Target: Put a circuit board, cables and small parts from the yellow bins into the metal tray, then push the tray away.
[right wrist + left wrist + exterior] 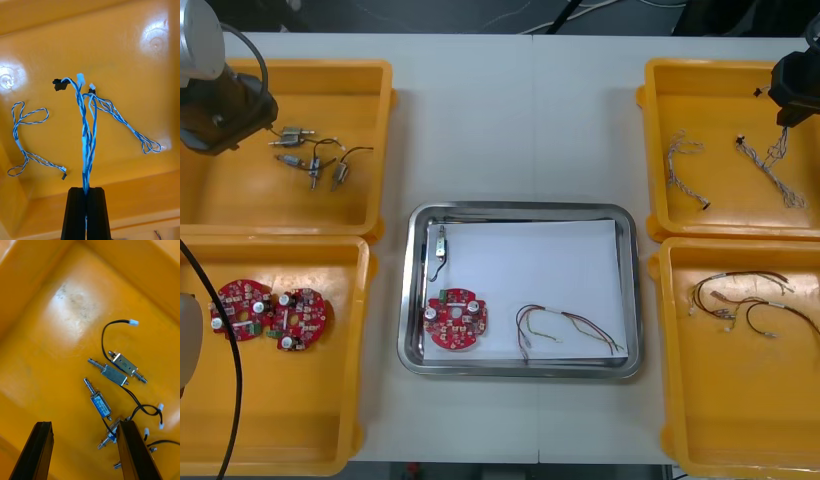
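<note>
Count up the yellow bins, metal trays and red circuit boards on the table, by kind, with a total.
Yellow bins: 4
Metal tray: 1
Red circuit boards: 3 (2 in the left near bin, 1 in the tray)
Total: 8

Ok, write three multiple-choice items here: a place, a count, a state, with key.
1. The right gripper is over: A the shiny metal tray; B the far right yellow bin; C the table.
2. Round red circuit boards in the near left yellow bin: A none; B two; C four.
3. The left gripper is: A shut on a board; B shut on nothing; C open.
Key: B, it holds a twisted blue and white cable above that bin's floor; B, two lie side by side; C, its fingers stand apart above small metal parts.
</note>
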`<state>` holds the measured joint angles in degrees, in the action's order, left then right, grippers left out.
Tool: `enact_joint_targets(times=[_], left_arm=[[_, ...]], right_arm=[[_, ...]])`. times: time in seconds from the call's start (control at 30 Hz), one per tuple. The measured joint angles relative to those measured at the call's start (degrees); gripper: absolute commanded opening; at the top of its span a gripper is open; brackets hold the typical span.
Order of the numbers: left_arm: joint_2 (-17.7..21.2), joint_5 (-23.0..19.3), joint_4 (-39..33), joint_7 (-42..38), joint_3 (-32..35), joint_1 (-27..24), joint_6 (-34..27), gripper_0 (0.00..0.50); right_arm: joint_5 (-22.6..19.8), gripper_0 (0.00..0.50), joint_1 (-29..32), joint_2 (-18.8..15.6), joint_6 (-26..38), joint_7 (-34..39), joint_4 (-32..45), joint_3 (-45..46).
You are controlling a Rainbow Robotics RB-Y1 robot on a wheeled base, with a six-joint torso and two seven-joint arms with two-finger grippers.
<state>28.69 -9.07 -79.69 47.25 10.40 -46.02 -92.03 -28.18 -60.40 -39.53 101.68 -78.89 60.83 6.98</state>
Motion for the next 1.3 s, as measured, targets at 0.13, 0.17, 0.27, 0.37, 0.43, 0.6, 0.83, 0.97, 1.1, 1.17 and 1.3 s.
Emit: enact_joint_targets(times=[0.13,0.17,0.27,0.37,0.43,0.6,0.83,0.97,1.1,1.17,1.3], left_arm=[[-0.74,1.91,0.86,-7.67,0.00,0.00,0.02,0.500],[-0.86,2.08,0.94,-8.06,0.00,0.00,0.02,0.500],[-0.96,2.10,1.14,-8.06,0.00,0.00,0.02,0.500],[-0.98,2.11,1.86,-8.08,0.00,0.00,0.02,0.500],[-0.98,2.20,2.47,-8.12,0.00,0.00,0.03,0.500],[-0.99,2.33,5.19,-8.42,0.00,-0.56,0.11,0.500],[-2.34,3.81,9.54,-9.37,0.36,-3.44,0.31,0.500],[-3.23,3.87,10.40,-9.37,2.11,-4.76,0.40,0.500],[-3.75,3.98,12.81,-9.37,4.99,-6.35,0.81,0.500],[-3.88,4.06,13.85,-9.37,6.52,-6.88,0.98,0.500],[-3.97,4.43,14.96,-9.35,8.22,-7.17,1.07,0.500]], right_arm=[[0.03,0.000,0.00,-0.26,3.11,-0.02,2.32,0.07],[0.03,0.000,0.00,-0.31,3.78,-0.03,2.75,0.07],[0.03,0.000,0.01,-0.38,5.50,-0.59,4.32,0.07],[0.03,0.000,0.10,-0.49,7.06,-5.66,6.28,0.07],[0.02,0.000,0.26,-0.51,7.73,-9.31,7.84,0.07],[-0.75,0.000,1.35,-0.51,7.92,-11.44,12.32,0.07],[-6.83,0.000,5.69,-0.13,7.96,-21.85,21.96,0.07],[-9.39,0.000,7.82,1.14,8.05,-22.88,27.19,-0.55],[-11.72,0.000,8.16,2.47,8.08,-27.40,29.83,-3.69],[-13.16,0.000,8.16,3.25,8.08,-27.59,30.78,-5.62],[-15.60,0.000,8.17,5.09,8.09,-27.73,32.23,-9.47]])
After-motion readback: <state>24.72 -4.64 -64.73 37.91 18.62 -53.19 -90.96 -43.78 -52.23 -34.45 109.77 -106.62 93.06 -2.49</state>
